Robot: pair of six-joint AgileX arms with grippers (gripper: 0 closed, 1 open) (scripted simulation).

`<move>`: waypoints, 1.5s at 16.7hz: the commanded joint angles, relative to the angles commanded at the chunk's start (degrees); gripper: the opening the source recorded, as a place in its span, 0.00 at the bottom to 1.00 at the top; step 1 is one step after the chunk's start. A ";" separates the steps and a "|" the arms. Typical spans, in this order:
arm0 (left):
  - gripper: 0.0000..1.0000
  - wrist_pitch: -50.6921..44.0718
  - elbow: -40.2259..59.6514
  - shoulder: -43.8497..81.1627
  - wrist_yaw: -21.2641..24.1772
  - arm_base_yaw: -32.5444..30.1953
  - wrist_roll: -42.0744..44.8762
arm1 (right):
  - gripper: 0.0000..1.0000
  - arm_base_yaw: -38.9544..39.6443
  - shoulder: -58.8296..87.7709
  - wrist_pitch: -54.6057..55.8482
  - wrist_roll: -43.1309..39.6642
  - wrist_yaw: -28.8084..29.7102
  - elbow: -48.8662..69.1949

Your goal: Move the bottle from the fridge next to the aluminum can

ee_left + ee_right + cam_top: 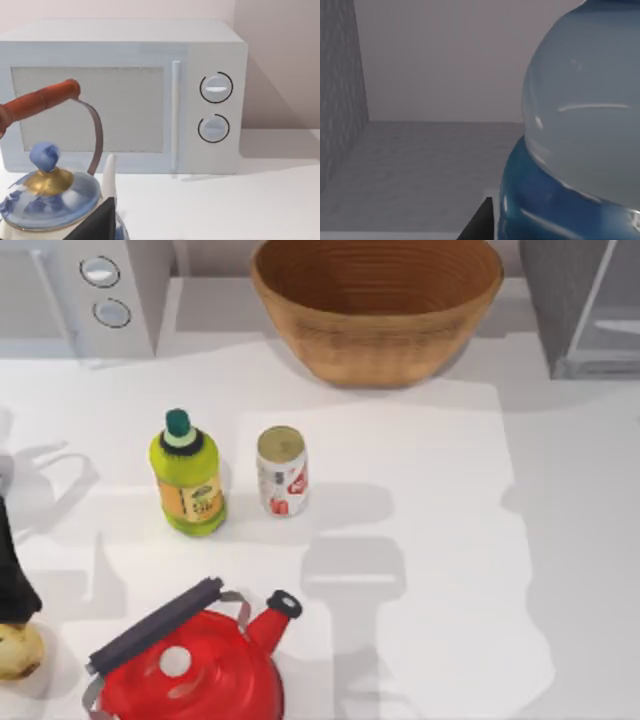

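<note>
The bottle (580, 150) looms very close in the right wrist view, with a clear rounded body above a blue label. It is held in my right gripper at the front edge of the fridge (340, 100), beside the grey speckled wall. A dark part of my right gripper (477, 222) touches the label's edge. In the top view the fridge (585, 305) is at the far right corner. The aluminum can (282, 470) stands upright mid-table, just right of a yellow-green bottle (187, 475). My left arm (15, 575) is parked at the table's left edge.
A woven basket (375, 305) sits at the back centre. A white microwave (85, 295) with two knobs is at the back left. Near the front left lies a red kettle (190, 665). A blue-white kettle (47, 197) shows close to my left gripper (100, 225).
</note>
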 joint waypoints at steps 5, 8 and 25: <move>1.00 0.00 0.00 0.00 0.00 0.00 0.00 | 0.00 -0.13 -0.78 0.84 0.12 -0.50 -1.06; 1.00 0.00 0.00 0.00 0.00 0.00 0.00 | 0.00 1.81 0.25 2.03 0.22 1.48 -0.84; 1.00 0.00 0.00 0.00 0.00 0.00 0.00 | 0.00 61.61 15.05 19.67 0.00 60.62 -3.37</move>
